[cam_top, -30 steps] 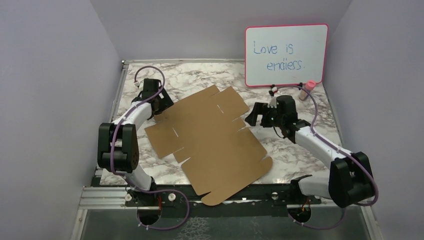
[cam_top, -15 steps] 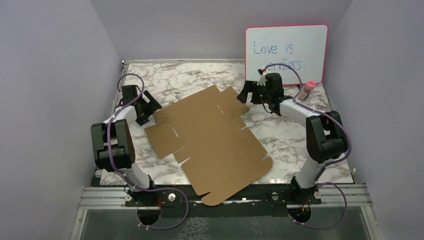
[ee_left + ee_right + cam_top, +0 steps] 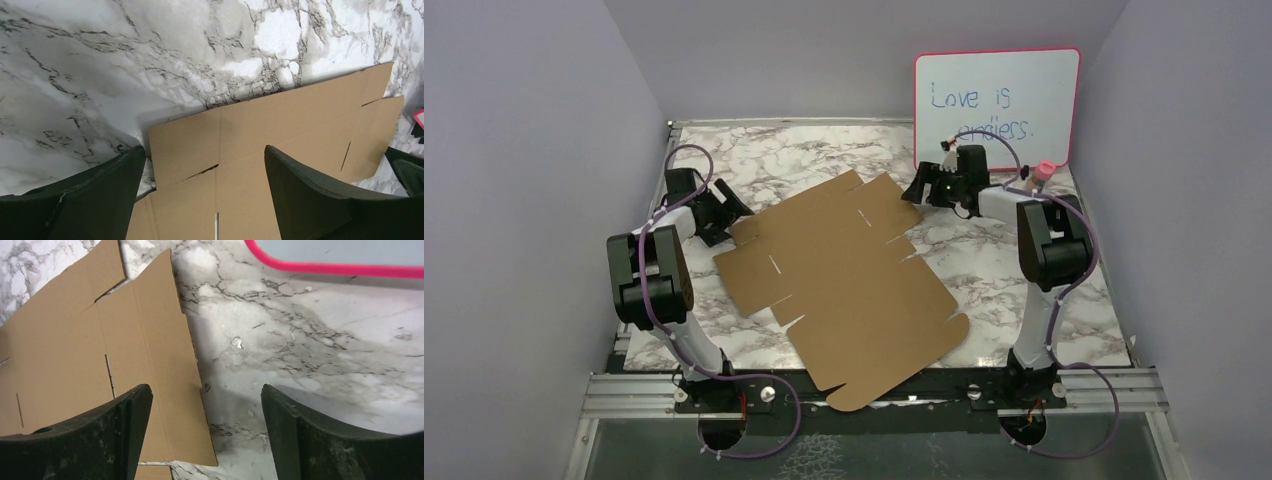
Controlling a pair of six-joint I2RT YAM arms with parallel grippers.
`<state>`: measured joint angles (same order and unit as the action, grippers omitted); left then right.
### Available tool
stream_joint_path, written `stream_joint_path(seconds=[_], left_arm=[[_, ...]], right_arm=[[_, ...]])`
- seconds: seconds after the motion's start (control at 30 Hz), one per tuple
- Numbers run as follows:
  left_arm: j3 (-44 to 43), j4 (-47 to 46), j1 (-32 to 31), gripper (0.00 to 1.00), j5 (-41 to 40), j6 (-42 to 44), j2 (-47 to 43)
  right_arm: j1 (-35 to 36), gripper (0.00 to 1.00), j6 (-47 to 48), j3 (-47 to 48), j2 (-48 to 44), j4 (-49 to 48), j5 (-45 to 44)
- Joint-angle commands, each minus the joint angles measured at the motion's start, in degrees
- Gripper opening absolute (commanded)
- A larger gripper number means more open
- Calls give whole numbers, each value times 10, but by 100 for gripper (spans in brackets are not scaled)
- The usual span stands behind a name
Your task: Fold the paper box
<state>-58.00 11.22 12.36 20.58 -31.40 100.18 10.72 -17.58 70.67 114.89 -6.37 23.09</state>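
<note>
Bench: marbled white-grey top, walled in by plain lilac panels. Far right corner: one pink-framed whiteboard propped upright, handwriting reading "Love is" and a second word partly hidden by the right arm. One small pink-capped bottle stands at the board's foot, just beside the right forearm. Purple cables loop off both arms. Nothing lies on top of the paper box. One sheet only, plain brown corrugated, flat and unfolded on the middle of the bench, with slits and flaps showing along its edges. Its long axis runs on a diagonal from far left to near right. The rounded-flap end points toward the near edge and overhangs the bench over the metal rail between the two bases. Two arms, one on each side of the sheet's far end. The left end effector sits at the far-left corner with its jaws spread wide and nothing held; in the left wrist view that corner lies below, between the fingers. The right end effector sits at the far-right flap, likewise agape and empty; in its wrist view the sheet's edge runs between the fingers and the whiteboard's pink frame shows beyond. Whether either touches the cardboard cannot be told.
</note>
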Motion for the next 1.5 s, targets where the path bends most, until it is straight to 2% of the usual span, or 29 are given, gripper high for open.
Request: stream_joint_path(seconds=[0.0, 0.1, 0.37, 0.53, 0.8, 0.83, 0.9, 0.97, 1.07, 1.23, 1.47], left_arm=[[-12, 9, -5, 90, 37, 17, 26], [-16, 10, -11, 90, 43, 19, 30], [-33, 12, -30, 90, 58, 22, 47], [-61, 19, -54, 90, 63, 27, 62], [-109, 42, -66, 91, 41, 40, 67], [-115, 45, -65, 91, 36, 43, 68], [-123, 50, -65, 92, 33, 48, 71], [-128, 57, -64, 92, 32, 56, 74], [-129, 65, -59, 92, 32, 77, 75], [-122, 72, -28, 89, 59, 84, 80], [-107, 59, -29, 85, 92, 80, 83]], right_arm=[[2, 81, -8, 17, 33, -10, 65], [2, 69, -18, 7, 36, -16, 90], [-11, 24, -57, -75, -22, -48, 103], [-18, 1, -77, -135, -82, -53, 75], [-28, 1, -107, -248, -207, -26, -29], [-29, 3, -107, -257, -217, -19, -41], [-29, 16, -105, -267, -233, -5, -61], [-28, 24, -87, -267, -245, 2, -74], [-26, 38, -75, -256, -258, -15, -35], [1, 46, -82, -194, -249, -24, -37], [80, 55, -119, -108, -153, -119, 25]])
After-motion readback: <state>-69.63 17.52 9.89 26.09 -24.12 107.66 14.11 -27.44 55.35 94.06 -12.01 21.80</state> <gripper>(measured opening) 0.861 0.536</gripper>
